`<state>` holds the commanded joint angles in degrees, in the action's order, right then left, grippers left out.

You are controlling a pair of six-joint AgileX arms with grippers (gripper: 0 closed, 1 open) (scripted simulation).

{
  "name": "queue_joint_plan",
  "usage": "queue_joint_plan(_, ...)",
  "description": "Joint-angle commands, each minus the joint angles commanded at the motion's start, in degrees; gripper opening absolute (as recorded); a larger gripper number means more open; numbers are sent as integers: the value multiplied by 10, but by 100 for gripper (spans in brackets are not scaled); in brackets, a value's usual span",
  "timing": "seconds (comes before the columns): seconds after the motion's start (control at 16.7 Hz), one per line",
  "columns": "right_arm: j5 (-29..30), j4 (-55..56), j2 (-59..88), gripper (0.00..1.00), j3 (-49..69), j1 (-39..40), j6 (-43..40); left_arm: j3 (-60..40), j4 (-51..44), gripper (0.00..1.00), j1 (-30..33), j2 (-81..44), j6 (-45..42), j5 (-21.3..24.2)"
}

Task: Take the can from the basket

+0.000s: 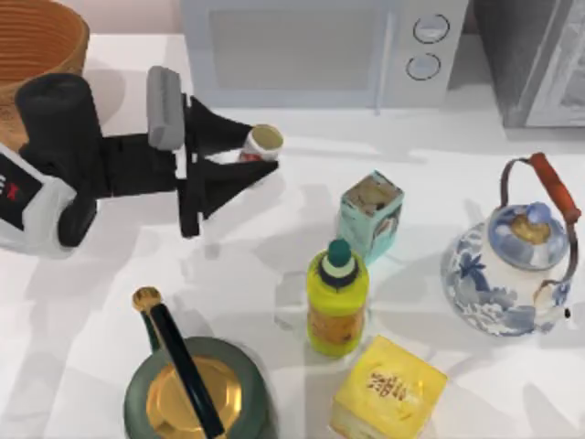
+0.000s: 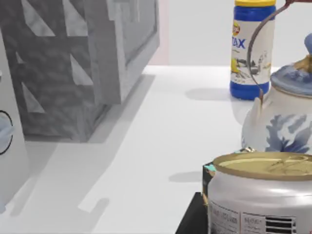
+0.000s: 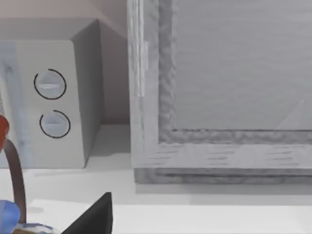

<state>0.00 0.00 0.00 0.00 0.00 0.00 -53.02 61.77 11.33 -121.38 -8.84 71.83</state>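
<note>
Left claw [image 1: 245, 152] is clamped on the can [image 1: 260, 143], held clear of the basket [image 1: 37, 41] at the counter's [image 1: 110, 274] top-left corner, just before the microwave [image 1: 311, 46]. Risk: the fingertips grip the can only near its end, so a quick swing may slip it loose or knock it against the microwave front. Whether the right claw is apart or together cannot be told.

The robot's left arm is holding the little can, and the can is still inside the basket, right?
Not quite. The left end effector does hold the can, but the can is out of the basket. The top view shows it above the white table, in front of the microwave, with the basket off at the table's far left corner.
</note>
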Motion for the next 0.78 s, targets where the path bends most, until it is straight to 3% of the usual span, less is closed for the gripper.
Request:
queue_joint_plan(0.42, 0, 0, 0, 100, 0, 0, 0, -17, 89, 0, -53, -152, -28, 133)
queue_joint_plan(0.78, 0, 0, 0, 100, 0, 0, 0, -14, 107, 0, -68, -179, -35, 163)
